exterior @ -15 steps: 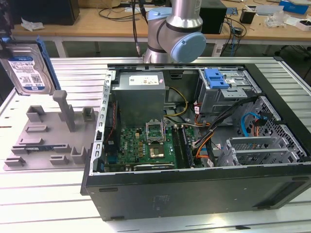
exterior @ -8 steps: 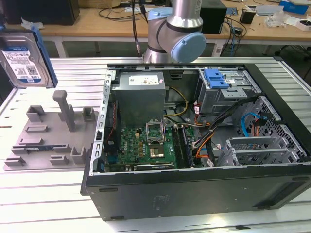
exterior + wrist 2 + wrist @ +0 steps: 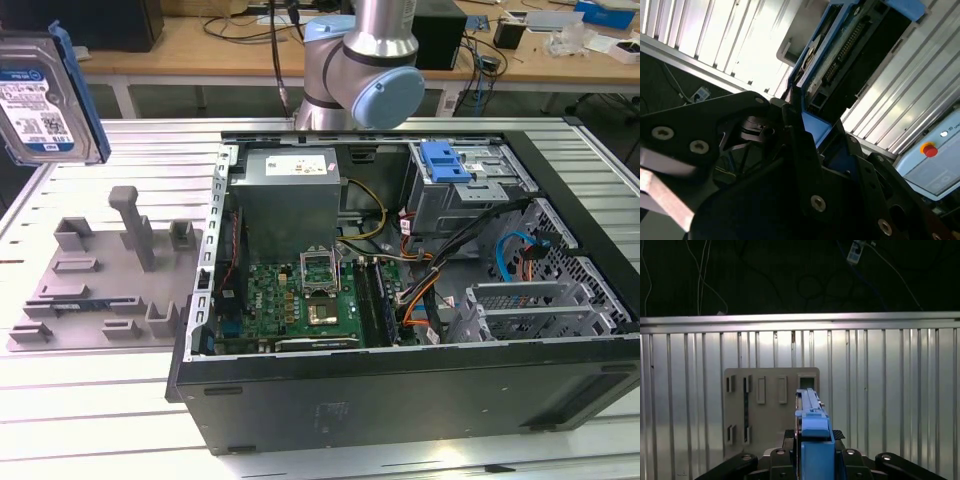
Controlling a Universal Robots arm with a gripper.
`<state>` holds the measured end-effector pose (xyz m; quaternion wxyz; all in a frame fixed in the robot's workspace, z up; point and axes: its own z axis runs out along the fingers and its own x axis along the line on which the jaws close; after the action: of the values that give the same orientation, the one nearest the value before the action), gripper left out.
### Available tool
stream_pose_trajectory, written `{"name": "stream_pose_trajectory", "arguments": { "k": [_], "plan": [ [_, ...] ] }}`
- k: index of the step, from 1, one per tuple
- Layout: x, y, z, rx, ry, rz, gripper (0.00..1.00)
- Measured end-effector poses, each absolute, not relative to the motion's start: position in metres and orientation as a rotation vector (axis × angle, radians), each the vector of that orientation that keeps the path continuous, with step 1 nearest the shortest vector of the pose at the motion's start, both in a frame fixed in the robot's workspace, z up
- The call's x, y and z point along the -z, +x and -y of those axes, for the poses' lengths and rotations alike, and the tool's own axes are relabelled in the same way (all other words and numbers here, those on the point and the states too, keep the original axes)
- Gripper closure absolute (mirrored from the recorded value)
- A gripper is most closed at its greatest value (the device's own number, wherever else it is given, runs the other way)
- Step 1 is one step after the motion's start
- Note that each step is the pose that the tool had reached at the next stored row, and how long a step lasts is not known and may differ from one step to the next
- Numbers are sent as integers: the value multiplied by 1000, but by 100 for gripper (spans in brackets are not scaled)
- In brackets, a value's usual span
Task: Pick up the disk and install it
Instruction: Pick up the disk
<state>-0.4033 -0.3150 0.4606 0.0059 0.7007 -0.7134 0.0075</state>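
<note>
The disk (image 3: 45, 100), silver with a white and blue label and a bright blue carrier bracket, hangs in the air at the exterior view's far left, above the slatted table. In the first wrist view the disk (image 3: 813, 422) shows edge-on, with my gripper (image 3: 814, 442) shut on its blue bracket. In the second wrist view the disk (image 3: 850, 55) shows its circuit-board side, and the gripper (image 3: 812, 127) clamps its near end. The grey holder plate (image 3: 771, 405) lies below it on the table.
The open computer case (image 3: 400, 400) lies on the table at the exterior view's right, with a grey power supply (image 3: 290, 195), a motherboard (image 3: 310, 295) and a drive cage with a blue latch piece (image 3: 445, 160). The grey holder plate (image 3: 110, 275) sits to its left.
</note>
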Motion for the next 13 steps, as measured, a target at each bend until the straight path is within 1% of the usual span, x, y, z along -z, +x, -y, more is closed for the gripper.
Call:
{"name": "stream_pose_trajectory", "arguments": {
  "k": [13],
  "plan": [
    [-494,-403,319,-24,2193,2233,63]
  ]
}}
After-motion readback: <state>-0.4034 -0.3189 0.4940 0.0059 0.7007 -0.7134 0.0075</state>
